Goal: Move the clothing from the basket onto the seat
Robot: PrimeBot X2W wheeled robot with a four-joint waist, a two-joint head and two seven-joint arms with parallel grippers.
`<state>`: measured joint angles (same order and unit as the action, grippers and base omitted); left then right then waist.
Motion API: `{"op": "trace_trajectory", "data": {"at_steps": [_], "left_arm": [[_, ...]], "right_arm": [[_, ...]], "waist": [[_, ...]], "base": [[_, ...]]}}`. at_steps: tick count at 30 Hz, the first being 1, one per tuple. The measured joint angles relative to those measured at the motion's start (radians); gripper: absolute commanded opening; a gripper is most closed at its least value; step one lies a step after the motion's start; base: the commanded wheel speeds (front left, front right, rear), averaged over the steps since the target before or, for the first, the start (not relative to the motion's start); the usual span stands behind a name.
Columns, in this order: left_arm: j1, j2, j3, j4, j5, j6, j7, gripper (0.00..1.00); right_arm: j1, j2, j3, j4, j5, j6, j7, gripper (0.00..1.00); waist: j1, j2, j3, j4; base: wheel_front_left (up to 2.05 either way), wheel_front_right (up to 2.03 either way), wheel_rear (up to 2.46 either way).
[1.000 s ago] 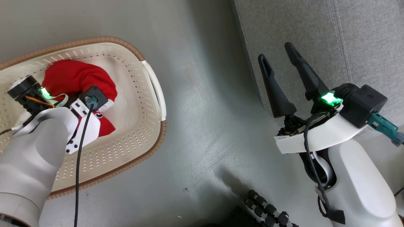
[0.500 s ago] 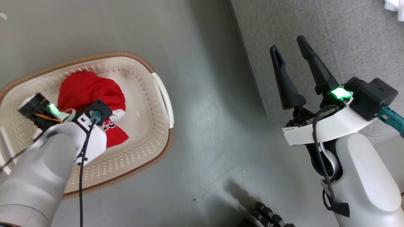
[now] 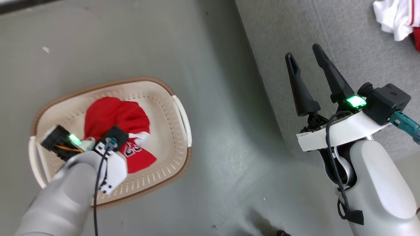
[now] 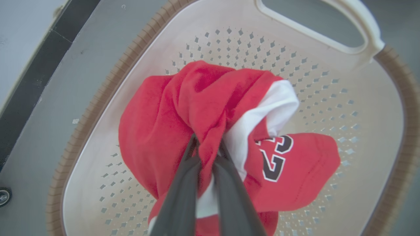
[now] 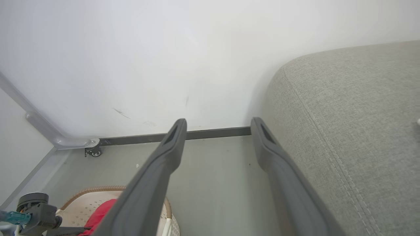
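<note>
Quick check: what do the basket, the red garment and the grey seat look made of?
Oval cream laundry basket: moulded plastic, smooth and semi-matt, punched holes, apparently woven-textured brown rim. Red numbered garment: soft knit fabric, probably fleecy; it bunches and drapes. Large grey seat: woven upholstery, matt, stitched seams.

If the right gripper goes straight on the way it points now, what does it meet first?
Probably the wall near its dark baseboard; the seat lies just to one side, though depth is unclear.

The left tool (image 4: 207, 143) has drawn the clothing (image 4: 154, 121) upward, baring its number (image 4: 277, 157).
</note>
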<state>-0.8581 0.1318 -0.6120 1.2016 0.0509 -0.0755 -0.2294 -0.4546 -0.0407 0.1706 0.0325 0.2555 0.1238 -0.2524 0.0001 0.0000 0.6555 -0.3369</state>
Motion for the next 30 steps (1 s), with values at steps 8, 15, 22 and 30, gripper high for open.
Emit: {"op": "trace_trajectory", "data": {"at_steps": [8,15,22,30], "left_arm": [[0.069,-0.038,0.039,-0.035,-0.055,0.012,-0.019,0.00],[0.130,-0.051,0.065,-0.080,-0.090,0.024,-0.019,0.00],[0.196,-0.068,0.094,-0.225,-0.136,0.030,-0.019,0.00],[0.301,-0.068,0.151,-0.386,-0.190,0.058,-0.019,0.00]], "right_arm": [[0.029,-0.001,-0.006,0.027,-0.011,0.000,0.000,1.00],[0.067,-0.002,-0.021,0.049,-0.011,0.000,0.000,1.00],[0.116,-0.002,-0.022,0.075,-0.042,0.000,0.000,1.00],[0.179,-0.002,-0.032,0.095,-0.072,0.000,0.000,1.00]], "waist": [[0.0000,0.0000,-0.097,0.030],[0.0000,0.0000,-0.186,0.059],[0.0000,0.0000,-0.274,0.090],[0.0000,0.0000,-0.367,0.128]], "base": [[0.00,0.00,0.00],[0.00,0.00,0.00],[0.00,0.00,0.00],[0.00,0.00,0.00]]}}
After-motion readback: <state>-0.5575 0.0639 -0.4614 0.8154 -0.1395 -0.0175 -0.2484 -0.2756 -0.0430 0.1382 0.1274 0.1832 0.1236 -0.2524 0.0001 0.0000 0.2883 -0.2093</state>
